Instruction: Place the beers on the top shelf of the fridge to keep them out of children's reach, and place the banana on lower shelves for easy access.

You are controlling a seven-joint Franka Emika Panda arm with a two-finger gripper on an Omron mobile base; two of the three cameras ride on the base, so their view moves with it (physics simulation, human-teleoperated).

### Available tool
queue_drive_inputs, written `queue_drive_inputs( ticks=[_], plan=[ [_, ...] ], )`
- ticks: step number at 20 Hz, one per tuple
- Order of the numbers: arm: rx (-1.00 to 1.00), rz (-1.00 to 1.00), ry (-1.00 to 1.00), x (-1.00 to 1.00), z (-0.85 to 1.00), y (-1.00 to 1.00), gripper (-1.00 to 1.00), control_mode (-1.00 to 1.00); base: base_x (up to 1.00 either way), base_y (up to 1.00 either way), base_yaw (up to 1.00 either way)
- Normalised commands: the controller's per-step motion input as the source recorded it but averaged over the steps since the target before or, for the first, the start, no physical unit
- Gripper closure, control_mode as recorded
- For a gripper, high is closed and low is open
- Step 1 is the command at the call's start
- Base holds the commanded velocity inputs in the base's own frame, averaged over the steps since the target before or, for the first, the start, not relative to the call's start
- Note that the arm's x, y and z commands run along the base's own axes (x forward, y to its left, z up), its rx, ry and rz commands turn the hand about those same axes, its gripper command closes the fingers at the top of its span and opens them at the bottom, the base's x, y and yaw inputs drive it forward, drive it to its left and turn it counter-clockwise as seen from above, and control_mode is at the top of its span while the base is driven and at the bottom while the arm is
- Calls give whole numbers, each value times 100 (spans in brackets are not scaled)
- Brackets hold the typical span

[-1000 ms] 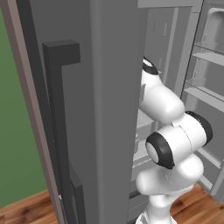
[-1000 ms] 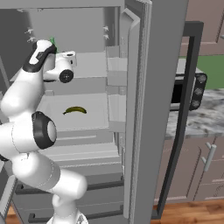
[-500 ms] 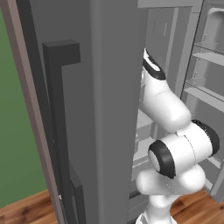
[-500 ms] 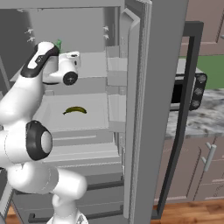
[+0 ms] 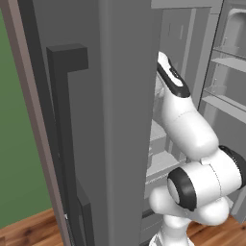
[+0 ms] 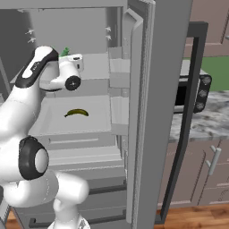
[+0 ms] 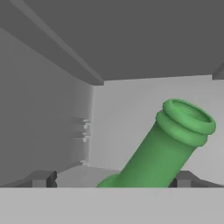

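The fridge (image 6: 143, 112) is standing with its doors swung wide, giving the arm room to reach deep into the pale interior. The arm is stretching up to the top shelf (image 6: 96, 67), the level the task reserves for beer, out of children's reach. On the lower shelf (image 6: 89, 123) the banana (image 6: 76, 112) is lying flat and alone, already where small hands can get it. Up top, the green bottle (image 7: 164, 148) is leaning across the hand view, its neck rising between the fingertips (image 7: 41, 178), which are sitting well apart on either side. The gripper (image 7: 113, 181) is spread wide, its fingers around the bottle, which is being held tilted and carried along; its base is hidden. In the right base view, a sliver of green is peeking out just behind the wrist. The amber bottle's whereabouts cannot be told.
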Motion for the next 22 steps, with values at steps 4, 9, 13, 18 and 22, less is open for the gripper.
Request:
queue_drive_inputs(
  ticks=[4, 9, 13, 18, 22],
  plan=[
    [0, 0, 0, 0, 3, 0, -100, -100, 0, 0, 0],
    [0, 0, 6, 6, 12, 13, -100, -100, 0, 0, 0],
    [0, 0, 11, 19, 4, 34, -100, -100, 0, 0, 0],
    [-2, 0, 10, 20, 0, 36, -100, -100, 0, 0, 0],
    [0, 0, 8, 1, 11, 5, -100, -100, 0, 0, 0]
  ],
)
